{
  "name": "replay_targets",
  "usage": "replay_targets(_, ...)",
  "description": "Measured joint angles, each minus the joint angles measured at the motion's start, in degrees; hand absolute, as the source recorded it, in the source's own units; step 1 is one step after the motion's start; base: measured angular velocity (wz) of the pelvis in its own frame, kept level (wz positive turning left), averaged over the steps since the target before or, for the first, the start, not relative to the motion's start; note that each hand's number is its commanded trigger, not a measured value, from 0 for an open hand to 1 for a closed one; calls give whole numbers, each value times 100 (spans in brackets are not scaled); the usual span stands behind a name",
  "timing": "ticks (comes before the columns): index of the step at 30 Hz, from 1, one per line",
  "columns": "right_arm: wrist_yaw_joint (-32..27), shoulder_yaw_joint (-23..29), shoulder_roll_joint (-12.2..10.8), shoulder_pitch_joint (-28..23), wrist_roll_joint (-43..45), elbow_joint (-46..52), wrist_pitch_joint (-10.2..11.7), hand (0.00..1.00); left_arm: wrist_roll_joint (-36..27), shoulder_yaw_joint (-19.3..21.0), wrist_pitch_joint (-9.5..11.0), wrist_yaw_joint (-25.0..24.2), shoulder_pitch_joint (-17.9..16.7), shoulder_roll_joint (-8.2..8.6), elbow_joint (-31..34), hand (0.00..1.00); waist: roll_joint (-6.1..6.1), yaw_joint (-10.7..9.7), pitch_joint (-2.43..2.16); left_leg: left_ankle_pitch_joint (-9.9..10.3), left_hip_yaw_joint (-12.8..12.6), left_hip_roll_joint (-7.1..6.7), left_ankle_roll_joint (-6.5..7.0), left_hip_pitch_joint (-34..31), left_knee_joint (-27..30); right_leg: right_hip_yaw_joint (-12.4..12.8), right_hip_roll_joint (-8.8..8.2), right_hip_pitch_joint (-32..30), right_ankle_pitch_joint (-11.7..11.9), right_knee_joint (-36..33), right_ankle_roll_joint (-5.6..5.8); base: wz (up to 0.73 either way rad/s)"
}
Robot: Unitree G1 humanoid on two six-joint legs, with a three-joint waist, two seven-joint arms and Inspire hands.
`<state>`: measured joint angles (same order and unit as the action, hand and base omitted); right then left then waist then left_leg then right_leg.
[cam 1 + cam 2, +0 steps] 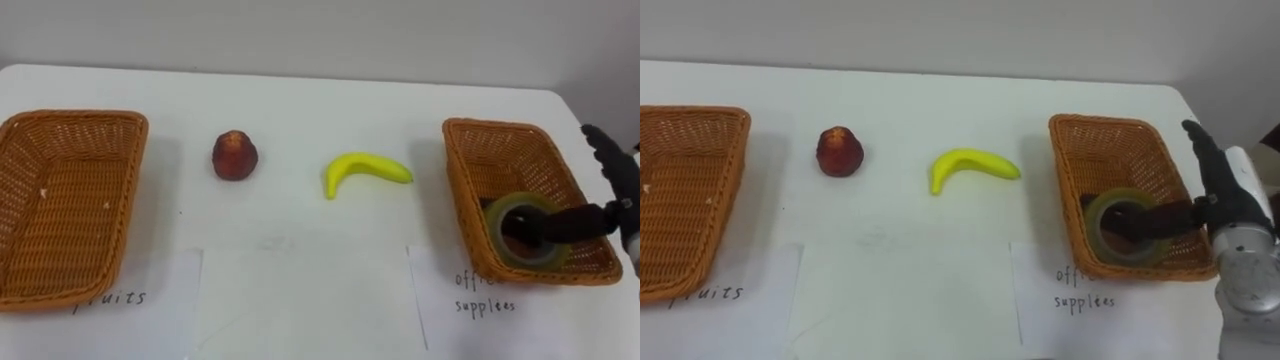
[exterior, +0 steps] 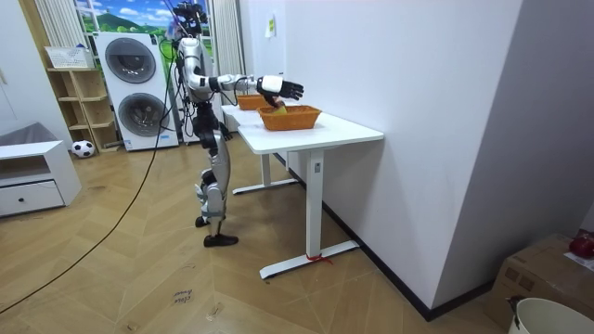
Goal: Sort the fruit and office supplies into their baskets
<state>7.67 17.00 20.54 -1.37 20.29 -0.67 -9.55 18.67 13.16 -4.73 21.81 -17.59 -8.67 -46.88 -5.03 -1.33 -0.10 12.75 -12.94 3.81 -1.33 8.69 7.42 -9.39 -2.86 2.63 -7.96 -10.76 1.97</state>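
Now my right hand (image 1: pixel 1222 185), fingers spread, sits lower right by the tape roll (image 1: pixel 520 203); the banana (image 1: pixel 365 168) lies leftward, long axis sideways.

**Item 1, robot body, room view.** Limbs and torso are showing silver-grey shells, with black sections at the joints. The feet are showing black. The head is carrying a dark sensor block on top. Thin dark straps are running up from the shoulders and out of the picture. A dark cable is trailing from the body.

**Item 2, right robot hand (image 1: pixel 1235 195), eye views.** The fingers (image 1: pixel 1202 150) are wearing black covers, and the thumb is showing dark too. The back of the hand is showing a pale silver-white plate. The wrist is showing a rounded light-grey cuff.
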Motion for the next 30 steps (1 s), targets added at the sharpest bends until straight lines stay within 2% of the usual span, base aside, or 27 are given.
replay_targets(3, -51, 2, 0, 33, -253, 202, 0, 0, -12, -10, 2, 4, -39, 29, -45, 0, 31, 0, -18, 0, 0, -1, 0, 17, 0, -9, -2, 22, 0, 4, 0, 0)
replay_targets(7, -328, 2, 1, 69, -843, 594, 2, 0, -12, -5, 2, 4, -52, 29, -36, 0, 35, 30, -11, 0, 8, -1, 0, 3, -4, -17, -2, 15, 0, -1, 0, 0)
replay_targets(13, -809, -1, 81, 498, -1303, 682, 29, 0, -10, -7, 24, 8, -68, -10, -39, 0, -77, 42, 9, 0, 61, -1, 0, -28, 0, -39, -1, -1, 0, -5, 0, 2)
replay_targets(16, -924, -6, 178, 530, -1301, 836, 76, 0, -6, 7, 26, 5, -71, -26, -41, 0, -102, 152, -6, 0, 62, -2, 0, -21, 1, -31, -1, 5, 0, -2, 0, 0)
replay_targets(20, -955, -79, 207, 815, -1317, 964, 154, 0, 0, 13, 28, -12, -69, -59, -44, 0, -129, 230, 19, 0, 58, -1, 0, -15, -2, -52, -4, 11, -1, 3, 1, 0)
replay_targets(23, -926, -268, 327, 917, -1322, 965, 154, 0, 144, 14, 26, -142, -12, -85, -39, 0, -164, 356, 11, 1, 58, 15, -1, -26, -7, -179, -5, 16, 0, 3, 0, 4)
replay_targets(26, -899, -424, 331, 929, -1407, 967, 154, 0, 230, 14, 19, -171, -23, -130, -41, 0, -202, 499, -13, 1, 67, 36, -5, -27, 0, -288, -2, 30, 0, 3, 0, 5)
replay_targets(30, -892, -548, 331, 934, -1555, 967, 154, 0, 229, 15, 5, -170, -105, -140, -40, 0, -220, 643, -14, 1, 100, 32, -6, -33, 2, -380, -16, 42, 0, 6, 0, 4)
